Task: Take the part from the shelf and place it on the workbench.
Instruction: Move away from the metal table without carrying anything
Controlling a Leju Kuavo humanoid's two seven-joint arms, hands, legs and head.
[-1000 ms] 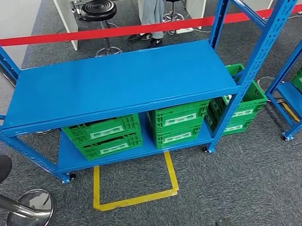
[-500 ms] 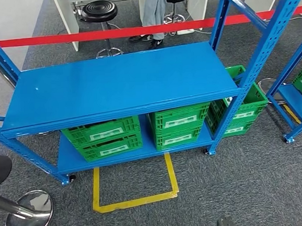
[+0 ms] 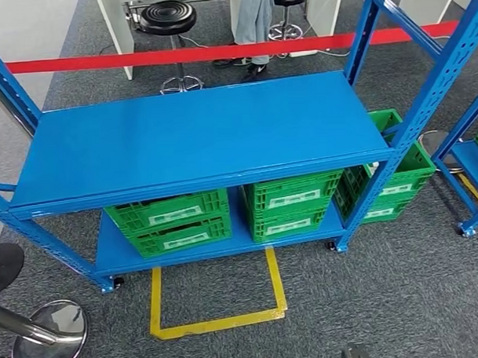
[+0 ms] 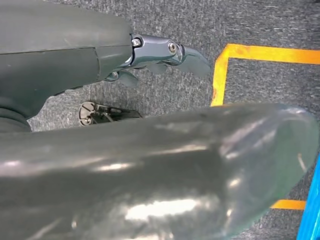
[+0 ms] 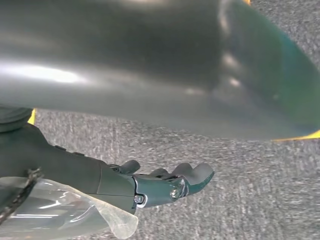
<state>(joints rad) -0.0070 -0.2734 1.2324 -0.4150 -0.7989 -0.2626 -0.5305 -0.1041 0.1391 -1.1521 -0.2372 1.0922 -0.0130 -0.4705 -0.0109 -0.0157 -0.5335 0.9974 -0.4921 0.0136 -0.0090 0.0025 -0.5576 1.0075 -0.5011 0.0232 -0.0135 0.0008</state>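
A blue metal shelf [image 3: 200, 137] stands in front of me in the head view, its top board bare. On its lower board [image 3: 109, 250] sit green crates: one stack on the left [image 3: 170, 221] and one in the middle [image 3: 291, 205]. More green crates [image 3: 402, 177] stand on the floor behind the right post. My left hand [image 4: 124, 55] hangs over grey carpet with its fingers [image 4: 188, 55] stretched out and nothing in it. My right hand [image 5: 113, 182] hangs the same way, fingers [image 5: 181, 182] extended and holding nothing.
A yellow taped square [image 3: 217, 294] marks the carpet in front of the shelf. A red barrier tape [image 3: 161, 54] runs behind it, with black stools [image 3: 169, 16] and a person's legs [image 3: 255, 21] beyond. A second blue rack [image 3: 470, 159] stands at the right, a chrome stool base [image 3: 50, 335] at lower left.
The whole picture has shifted a little right and down, so the camera has moved. The shelf and crates keep their places relative to each other.
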